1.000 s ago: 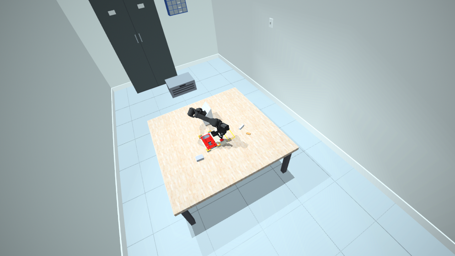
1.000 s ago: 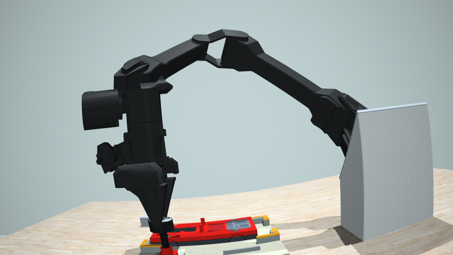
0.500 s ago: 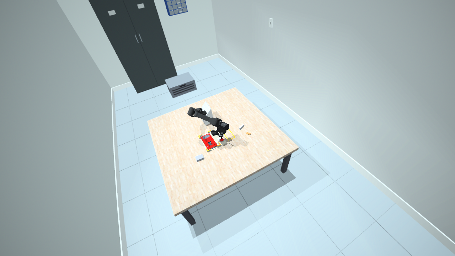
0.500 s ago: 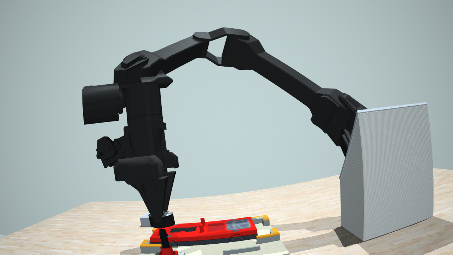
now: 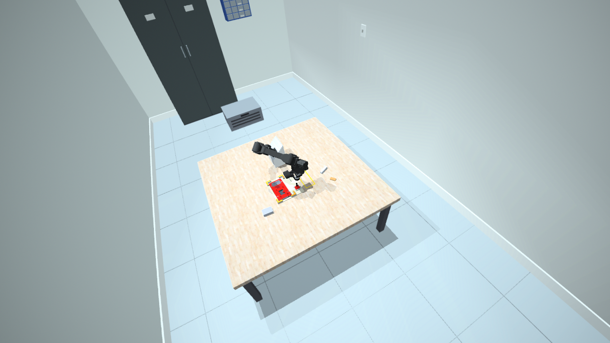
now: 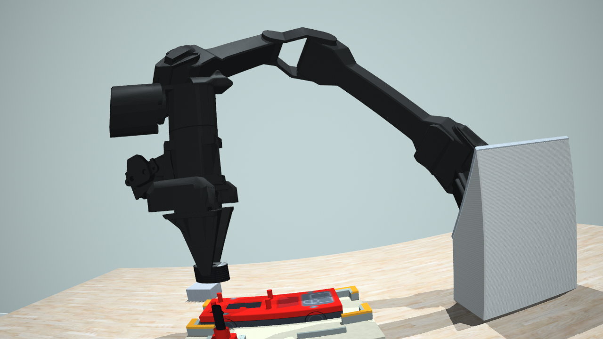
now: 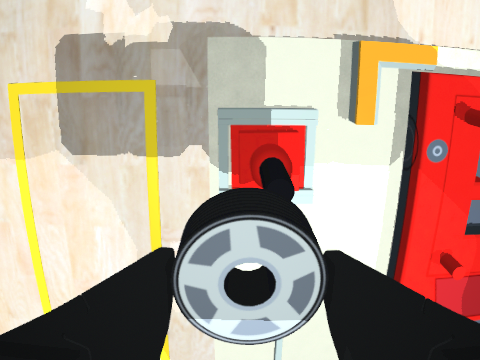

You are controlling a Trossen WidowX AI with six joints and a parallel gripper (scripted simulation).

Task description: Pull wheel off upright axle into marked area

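In the top view, the gripper (image 5: 295,175) is seen above the axle, beside the yellow marked area (image 5: 308,184); its fingers are too small to judge.

In the exterior view, the wheel (image 6: 212,271) is held in the air, clear of the black axle (image 6: 217,315); a grey block (image 6: 203,291) lies behind.

In the wrist view, the fingers are half closed on the wheel (image 7: 250,283), one on each side. The axle (image 7: 275,176) on its red base (image 7: 268,155) is seen behind, the marked area (image 7: 152,160) to the left.
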